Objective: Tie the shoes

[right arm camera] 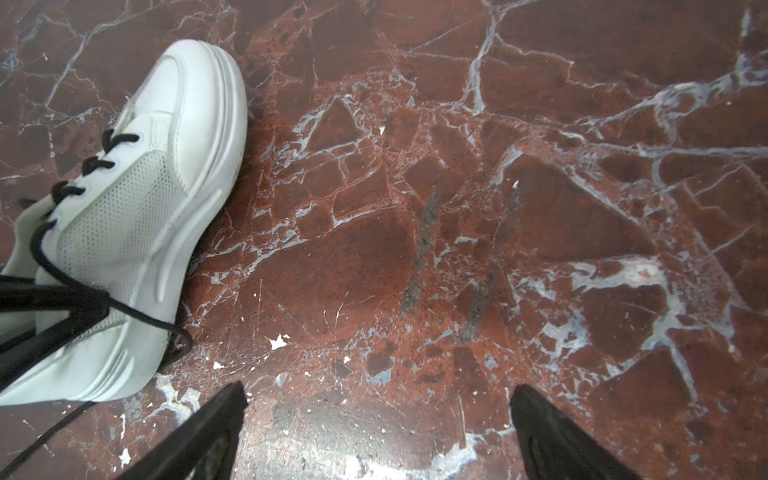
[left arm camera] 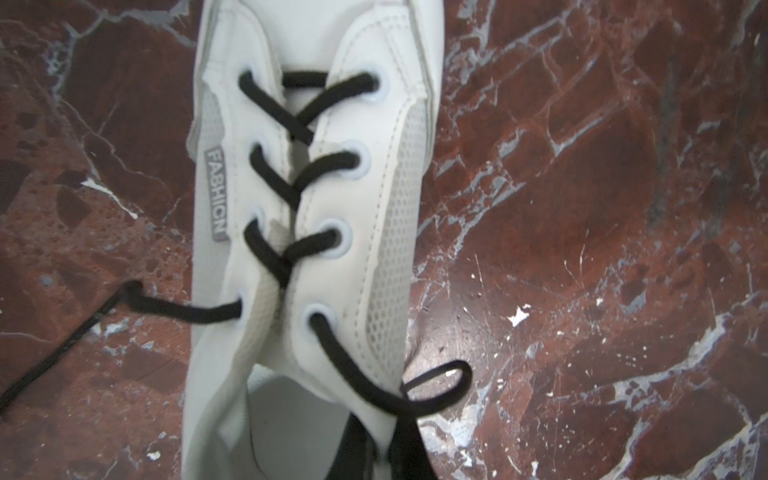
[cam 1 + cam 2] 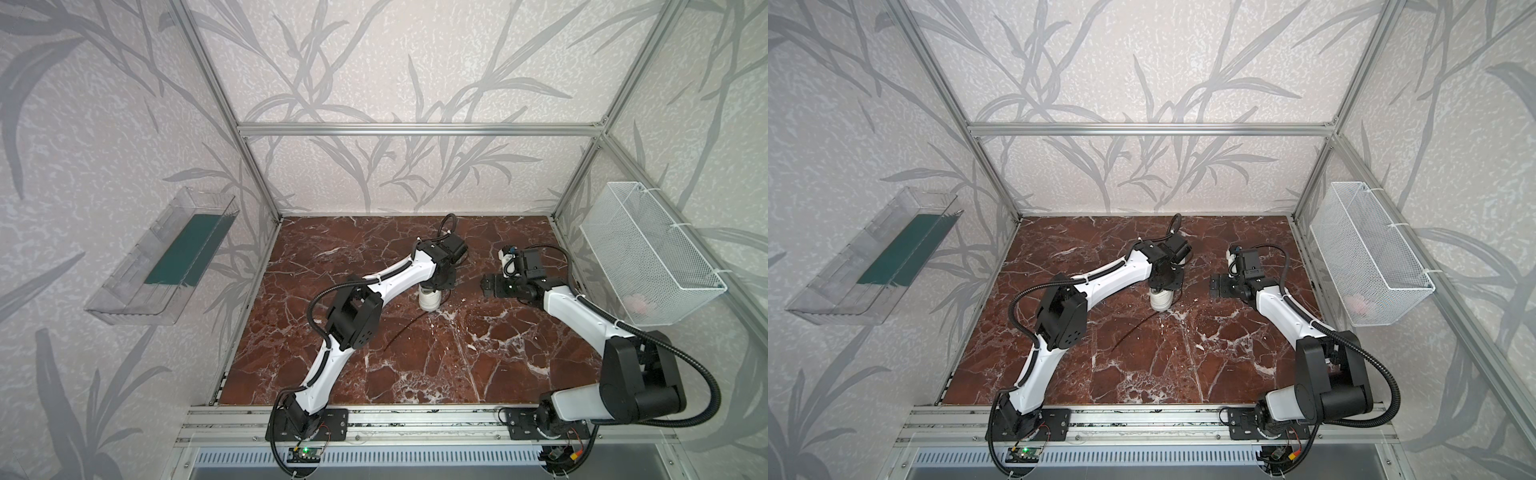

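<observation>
Here the left hand (image 1: 62, 307) is seen pressed together on the black lace (image 2: 353, 357) that leaves the top eyelet on one side of the sneaker (image 2: 307, 208); in the right wrist view its dark fingers meet where the lace bends, beside the heel opening. The lace is probably pinched there so that a free length can be drawn out for the first crossing. Beyond the pinch a short loop of the same lace (image 2: 440, 380) is laid on the table (image 2: 582, 249) just beside the shoe.

The other lace end (image 3: 405, 330) is left loose, running from the opposite top eyelet across the table toward the front edge. No knot is seen, so the tying is judged to be at its start.

The right hand (image 1: 374, 415) is held with its fingers wide apart and empty, low over bare table near the sneaker, presumably waiting to take the second end.

The sneaker stands on its sole near the table's middle, mostly hidden under the left arm in both top views. A clear bin (image 3: 162, 257) on the left wall and a wire basket (image 3: 648, 257) on the right wall are well apart. Only the left arm itself is judged to stand between the right hand and the loose end.
</observation>
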Available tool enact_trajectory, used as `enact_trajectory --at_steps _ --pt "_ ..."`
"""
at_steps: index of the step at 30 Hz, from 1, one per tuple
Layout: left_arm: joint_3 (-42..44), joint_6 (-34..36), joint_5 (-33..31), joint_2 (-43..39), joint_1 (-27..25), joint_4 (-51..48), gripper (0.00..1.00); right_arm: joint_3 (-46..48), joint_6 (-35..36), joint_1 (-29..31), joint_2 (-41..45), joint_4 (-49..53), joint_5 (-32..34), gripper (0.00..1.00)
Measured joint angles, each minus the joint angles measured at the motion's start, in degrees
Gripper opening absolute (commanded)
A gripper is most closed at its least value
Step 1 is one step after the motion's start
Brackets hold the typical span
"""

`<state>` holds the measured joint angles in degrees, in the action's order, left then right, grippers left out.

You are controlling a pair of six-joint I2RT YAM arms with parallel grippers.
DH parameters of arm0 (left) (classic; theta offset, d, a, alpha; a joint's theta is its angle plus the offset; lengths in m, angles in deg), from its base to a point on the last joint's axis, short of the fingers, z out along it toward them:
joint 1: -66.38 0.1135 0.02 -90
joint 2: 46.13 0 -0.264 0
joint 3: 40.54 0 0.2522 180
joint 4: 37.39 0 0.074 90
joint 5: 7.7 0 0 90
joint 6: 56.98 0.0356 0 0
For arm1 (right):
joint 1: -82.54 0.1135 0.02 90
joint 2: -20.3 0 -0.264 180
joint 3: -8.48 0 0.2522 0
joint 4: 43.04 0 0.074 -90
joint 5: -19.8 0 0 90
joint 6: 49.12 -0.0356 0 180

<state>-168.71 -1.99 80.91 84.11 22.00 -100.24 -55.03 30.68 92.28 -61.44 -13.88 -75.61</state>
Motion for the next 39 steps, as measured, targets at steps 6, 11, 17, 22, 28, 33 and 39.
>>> enact_trajectory --at_steps 6,11,17,22,28,33,39 --pt "0.04 -2.62 -0.42 0.07 0.59 2.91 0.28 -2.73 -1.05 0.0 -4.46 2.03 -0.7 0.99" --pt "2.73 -3.04 -0.55 -1.33 0.61 5.86 0.36 -9.16 -1.49 0.0 -10.36 4.96 -3.04 0.99" --pt "8.66 -1.88 -2.95 -7.17 0.63 6.75 0.41 -17.29 -1.77 0.02 -17.86 7.78 -6.08 0.98" --pt "14.49 -0.26 -5.84 -15.82 2.1 8.35 0.42 -24.26 -1.79 1.05 -24.96 11.34 -7.37 0.96" --pt "24.79 1.97 -2.67 -23.63 9.9 10.95 0.38 -25.05 -2.51 1.95 -25.27 13.44 -9.79 0.95" --pt "33.33 5.38 0.02 -24.57 11.02 11.08 0.38 -21.57 -2.89 1.95 -22.67 14.01 -10.91 0.95" --pt "40.37 9.16 2.14 -24.61 3.69 11.45 0.36 -17.77 -3.52 1.95 -20.15 14.64 -11.39 0.95"
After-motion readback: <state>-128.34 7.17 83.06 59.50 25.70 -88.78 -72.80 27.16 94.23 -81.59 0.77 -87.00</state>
